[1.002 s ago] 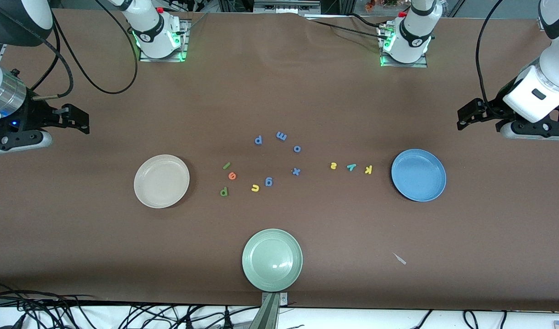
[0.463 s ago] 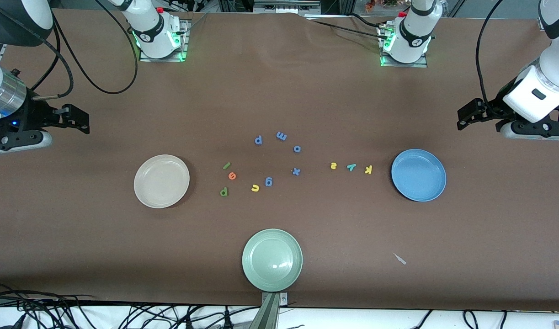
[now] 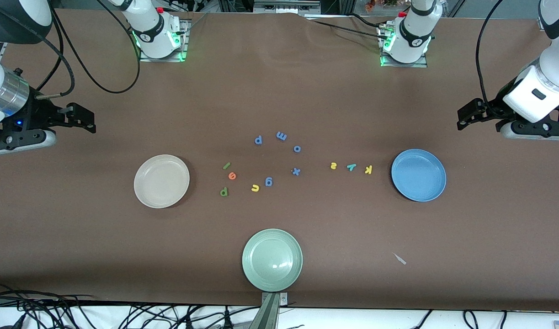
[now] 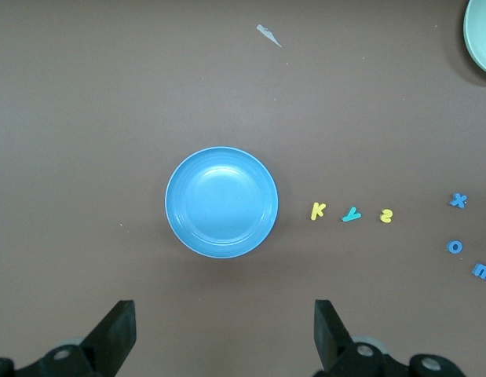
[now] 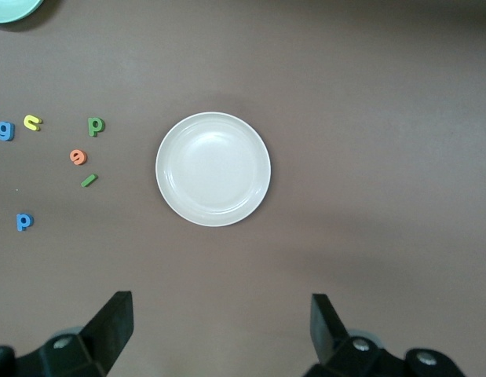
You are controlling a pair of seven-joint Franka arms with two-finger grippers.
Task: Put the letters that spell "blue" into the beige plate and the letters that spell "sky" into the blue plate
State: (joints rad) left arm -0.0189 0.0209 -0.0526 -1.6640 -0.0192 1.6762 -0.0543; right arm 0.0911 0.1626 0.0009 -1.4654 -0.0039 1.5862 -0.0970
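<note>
The beige plate (image 3: 161,181) (image 5: 213,169) lies toward the right arm's end. Beside it are the green l (image 3: 226,166), orange e (image 3: 232,176), green b (image 3: 224,191) and yellow u (image 3: 255,187). Toward the left arm's end, the blue plate (image 3: 418,175) (image 4: 221,202) has the yellow k (image 3: 369,170), teal y (image 3: 351,167) and yellow s (image 3: 333,166) in a row beside it. Both plates hold nothing. My right gripper (image 3: 80,119) (image 5: 221,326) hangs open over bare table near the beige plate. My left gripper (image 3: 480,119) (image 4: 224,330) hangs open near the blue plate.
Blue letters p (image 3: 258,140), m (image 3: 281,135), o (image 3: 297,149), x (image 3: 296,172) and g (image 3: 268,182) lie mid-table between the two groups. A pale green plate (image 3: 272,260) sits nearest the front camera. A small pale scrap (image 3: 400,258) lies beside it, toward the left arm's end.
My right gripper has shifted slightly toward the table's middle. The left arm, plates and letters have not moved.
</note>
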